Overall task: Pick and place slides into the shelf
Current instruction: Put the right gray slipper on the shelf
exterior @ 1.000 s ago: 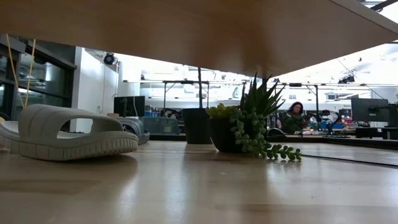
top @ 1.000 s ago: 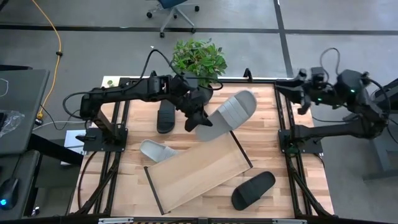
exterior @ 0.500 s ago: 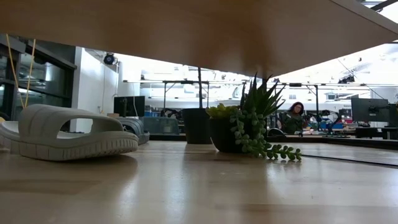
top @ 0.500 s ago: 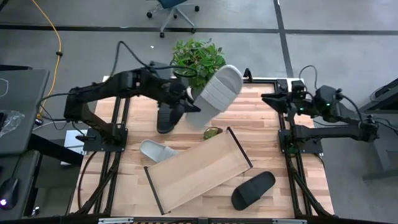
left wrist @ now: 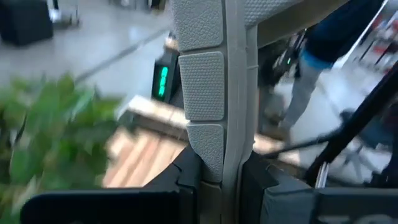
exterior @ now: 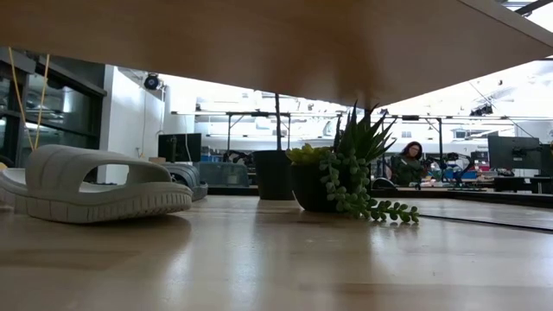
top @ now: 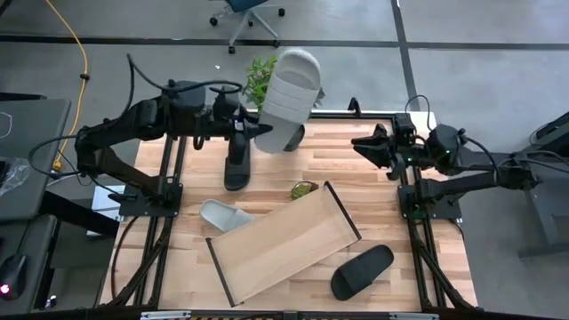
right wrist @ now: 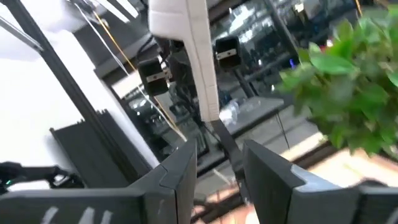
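Observation:
My left gripper (top: 260,133) is high above the table's far edge, shut on a light grey slide (top: 289,87). This slide also fills the left wrist view (left wrist: 208,74) and shows far off in the right wrist view (right wrist: 186,50). A second grey slide (top: 222,215) lies sole-down left of the shelf and shows in the low view (exterior: 95,186). One black slide (top: 236,162) lies at the far left, another (top: 363,271) near the right front. The shelf (top: 284,238) lies slantwise mid-table. My right gripper (top: 366,145), open, hovers at the far right edge (right wrist: 217,174). My left gripper pinches the grey slide between its two fingers (left wrist: 186,180) by the sole's rim at one end (left wrist: 217,163). The fingers come roughly level from the table's left. The slide is lifted clear and sticks out past the fingertips, its free end (top: 298,58) uppermost.
A leafy potted plant (top: 260,73) stands at the far edge, partly behind the raised slide. A small succulent pot (top: 304,188) sits by the shelf's far corner and shows in the low view (exterior: 346,181). Black frame rails (top: 404,191) border both sides.
My left gripper has risen and drawn toward the far-left, carrying the grey slide still higher above the table and up past the plant. The slide has turned from lying slantwise to standing on end. My right arm has reached in toward the table's left.

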Tool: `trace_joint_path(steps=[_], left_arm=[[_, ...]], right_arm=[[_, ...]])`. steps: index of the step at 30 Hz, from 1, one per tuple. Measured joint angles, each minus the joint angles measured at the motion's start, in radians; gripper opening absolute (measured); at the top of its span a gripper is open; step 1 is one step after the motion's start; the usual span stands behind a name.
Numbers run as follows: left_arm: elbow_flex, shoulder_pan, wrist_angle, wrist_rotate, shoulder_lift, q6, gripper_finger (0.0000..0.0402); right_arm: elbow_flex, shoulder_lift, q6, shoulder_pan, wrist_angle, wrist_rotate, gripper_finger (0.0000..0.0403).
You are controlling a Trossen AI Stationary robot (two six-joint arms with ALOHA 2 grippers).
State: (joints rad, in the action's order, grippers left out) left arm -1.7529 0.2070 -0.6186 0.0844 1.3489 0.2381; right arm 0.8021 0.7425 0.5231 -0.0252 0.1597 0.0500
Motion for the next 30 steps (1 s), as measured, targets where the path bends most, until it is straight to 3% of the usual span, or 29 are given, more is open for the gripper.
trace_joint_path(steps=[9, 17, 21, 30], left_arm=[[0.000, 0.002, 0.287, -0.011, 0.059, -0.041, 0.0051], [-0.001, -0.021, 0.398, -0.018, 0.111, -0.046, 0.0050], [0.000, -0.033, 0.395, -0.013, 0.136, -0.029, 0.0048], [0.000, -0.080, 0.389, -0.002, 0.173, 0.001, 0.0050]], right_arm=[[0.000, 0.116, -0.061, 0.008, 0.275, -0.026, 0.0130], [0.001, 0.142, -0.105, 0.003, 0.405, 0.019, 0.0142], [0.053, 0.147, -0.154, 0.003, 0.372, 0.021, 0.0142], [0.313, 0.175, -0.333, -0.001, 0.023, 0.029, 0.0142]])
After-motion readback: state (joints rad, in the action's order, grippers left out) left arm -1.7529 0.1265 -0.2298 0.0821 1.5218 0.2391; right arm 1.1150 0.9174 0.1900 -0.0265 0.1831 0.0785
